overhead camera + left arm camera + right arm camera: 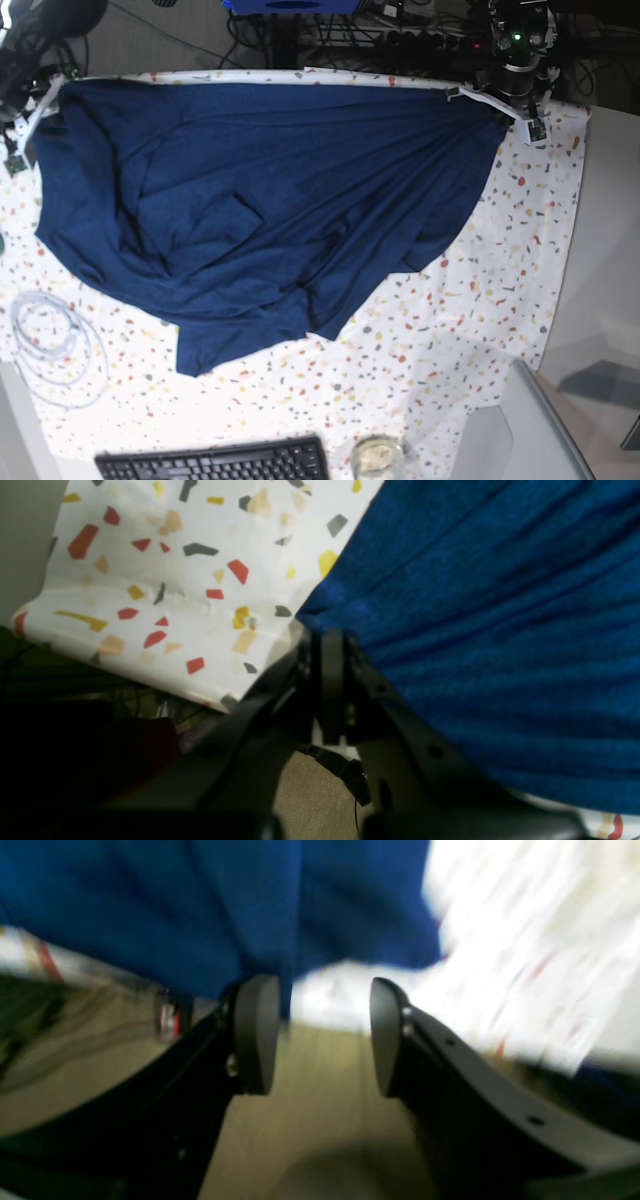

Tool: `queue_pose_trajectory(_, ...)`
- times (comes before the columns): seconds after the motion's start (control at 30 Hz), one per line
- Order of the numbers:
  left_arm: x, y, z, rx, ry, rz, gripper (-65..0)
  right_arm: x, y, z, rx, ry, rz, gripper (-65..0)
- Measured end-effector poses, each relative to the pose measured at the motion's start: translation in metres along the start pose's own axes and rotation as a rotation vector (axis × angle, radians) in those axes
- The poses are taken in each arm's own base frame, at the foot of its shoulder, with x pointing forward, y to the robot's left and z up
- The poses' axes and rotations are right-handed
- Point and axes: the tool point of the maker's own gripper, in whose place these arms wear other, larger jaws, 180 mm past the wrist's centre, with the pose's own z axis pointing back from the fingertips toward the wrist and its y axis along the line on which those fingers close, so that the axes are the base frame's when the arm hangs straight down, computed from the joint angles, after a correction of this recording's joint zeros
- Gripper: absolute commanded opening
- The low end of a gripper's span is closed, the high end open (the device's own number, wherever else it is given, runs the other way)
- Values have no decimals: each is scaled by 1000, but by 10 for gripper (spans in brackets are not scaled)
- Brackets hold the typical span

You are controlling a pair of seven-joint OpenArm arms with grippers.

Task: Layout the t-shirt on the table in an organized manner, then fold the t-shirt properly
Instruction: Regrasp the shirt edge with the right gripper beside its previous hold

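Note:
The dark navy t-shirt point(280, 200) lies spread and wrinkled over the far half of the speckled white table point(480, 320), its lower part bunched in folds. At the far right corner my left gripper point(497, 103) is shut on the shirt's edge. The left wrist view shows that gripper point(330, 635) pinching the blue fabric point(500, 630) right at the table's edge point(175, 580). At the far left corner is my right gripper point(35, 110). In its blurred wrist view the gripper point(322, 1035) stands open, its jaws empty, with the shirt's hem point(200, 905) hanging just beyond the left fingertip point(257, 1032).
A black keyboard point(215, 462) and a glass point(377, 457) sit at the near edge. A coiled white cable point(50, 345) lies at the near left. A grey slab point(530, 430) leans at the near right. Bare grey surface point(610, 250) runs along the right. Cables crowd the space behind the table.

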Motion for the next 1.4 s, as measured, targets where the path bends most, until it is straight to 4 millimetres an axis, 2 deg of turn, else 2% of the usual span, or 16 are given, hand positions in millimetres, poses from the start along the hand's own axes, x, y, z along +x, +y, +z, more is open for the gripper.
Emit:
queue_pose_trajectory(0.07,-1,-1,0,-2,2,4,-650,20,27,-7,68,-66,66,-351)
queue_pose_trajectory(0.13,-2,-2,0,-3,3,7,-650,32,59,-13,154,-92,173,-351)
queue_pose_trajectory(0.2,-1,-1,0,-1,2,4,-650,32,89,-23,232,-74,307,-351)
queue_pose_trajectory(0.3,-1,-3,0,-3,1,5,-650,25,122,-40,285,-38,430,-351)
queue_pose_trajectory(0.43,-2,-2,0,-1,4,3,-650,26,150,-51,302,-32,489,-350)
queue_pose_trajectory(0.73,-8,-1,3,-1,17,1,-650,38,146,-56,261,-34,519,-350)
queue_pose_trajectory(0.8,-8,-1,3,-1,16,1,-650,33,145,-59,263,-19,518,-350)
queue_pose_trajectory(0.93,-7,-1,2,-1,16,1,-650,9,147,-68,288,48,505,-354)
queue_pose_trajectory(1.0,-7,-1,2,-1,15,1,-650,8,147,-69,293,52,501,-360)
queue_pose_trajectory(1.03,-7,-1,2,-1,15,1,-650,8,147,-70,293,53,501,-374)
queue_pose_trajectory(1.1,-7,-1,2,-1,15,1,-650,8,148,-69,295,45,497,-455)
queue_pose_trajectory(1.2,-7,-1,2,-1,15,1,-650,4,148,-63,288,53,503,-630)
queue_pose_trajectory(1.27,-7,-1,2,-1,15,1,-650,4,150,-57,285,41,509,-650)
queue_pose_trajectory(1.4,-6,-1,3,-2,12,0,-650,16,137,-42,227,28,513,-629)
